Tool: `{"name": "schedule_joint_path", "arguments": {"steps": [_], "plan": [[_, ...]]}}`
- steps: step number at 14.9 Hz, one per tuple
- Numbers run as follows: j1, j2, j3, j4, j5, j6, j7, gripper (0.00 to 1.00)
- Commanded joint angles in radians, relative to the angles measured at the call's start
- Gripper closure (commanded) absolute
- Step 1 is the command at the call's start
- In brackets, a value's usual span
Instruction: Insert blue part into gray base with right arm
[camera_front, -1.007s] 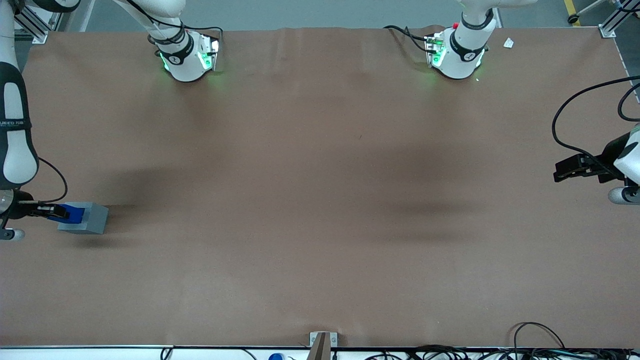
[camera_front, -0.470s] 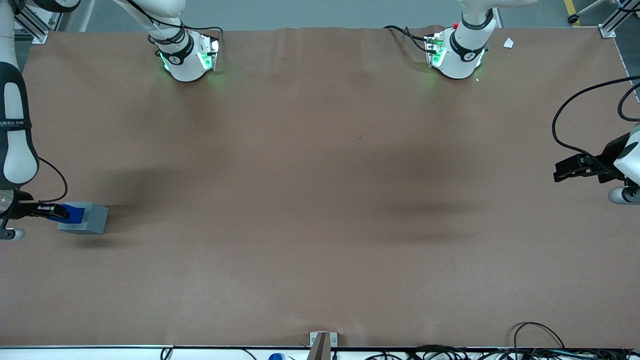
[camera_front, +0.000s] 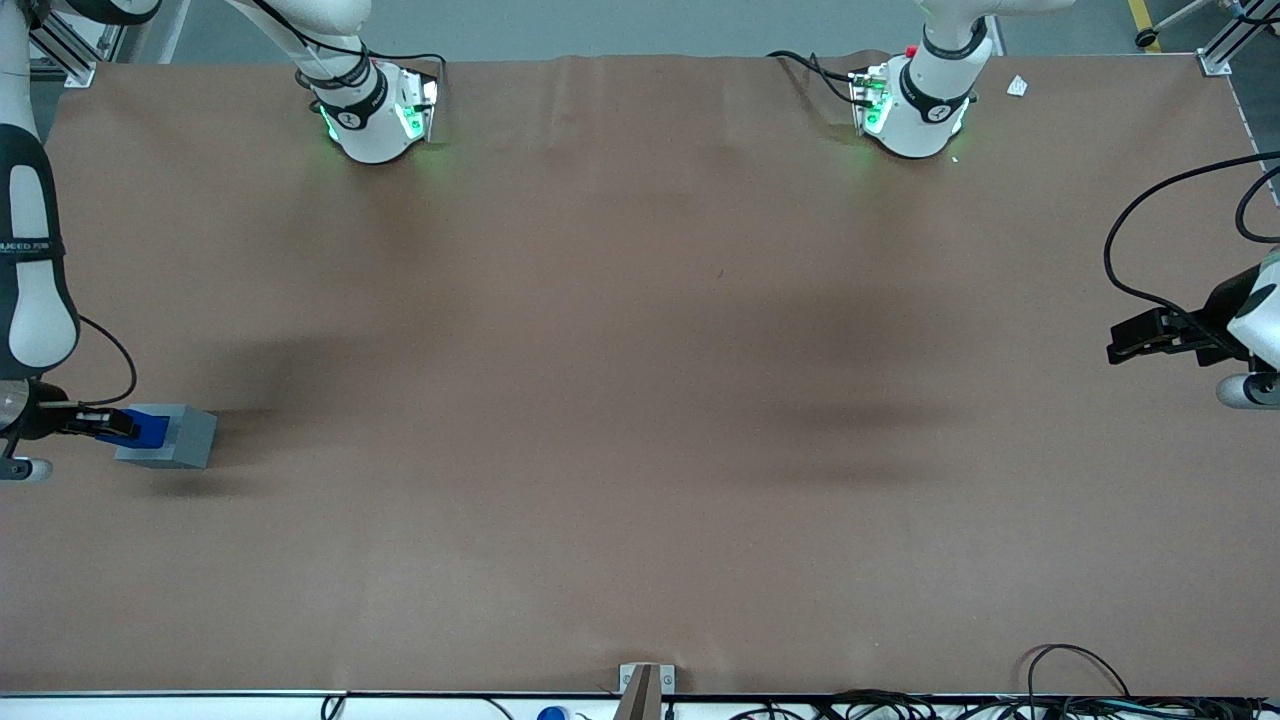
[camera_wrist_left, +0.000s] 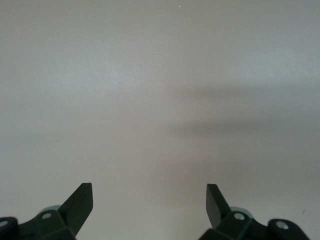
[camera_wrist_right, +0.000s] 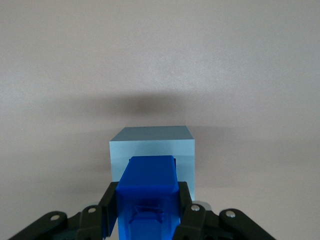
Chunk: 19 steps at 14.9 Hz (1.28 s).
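The gray base (camera_front: 172, 438) stands on the brown table at the working arm's end. The blue part (camera_front: 146, 427) sits at its top, held between the black fingers of my right gripper (camera_front: 112, 425), which is shut on it. In the right wrist view the blue part (camera_wrist_right: 148, 196) fills the space between the two fingers (camera_wrist_right: 108, 206), and its lower end reaches over the light-gray base (camera_wrist_right: 151, 142). How deep the part sits in the recess is hidden by the part itself.
The brown table (camera_front: 640, 400) spreads wide toward the parked arm's end. Two white arm bases (camera_front: 372, 110) stand along the table edge farthest from the front camera. Cables lie at the near edge (camera_front: 1060, 690).
The gripper with the blue part has stayed in place over the gray base; the arm's forearm has stayed still. The base has not moved.
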<state>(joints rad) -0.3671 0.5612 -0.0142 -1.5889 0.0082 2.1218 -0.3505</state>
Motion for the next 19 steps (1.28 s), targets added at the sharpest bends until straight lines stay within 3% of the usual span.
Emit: {"name": "schedule_joint_path", "arguments": {"steps": [1,19], "plan": [[-0.012,0.006,0.013,-0.029,-0.002,0.026,-0.015,0.8],[-0.019,0.008,0.013,-0.037,-0.002,0.021,-0.024,0.8]]}}
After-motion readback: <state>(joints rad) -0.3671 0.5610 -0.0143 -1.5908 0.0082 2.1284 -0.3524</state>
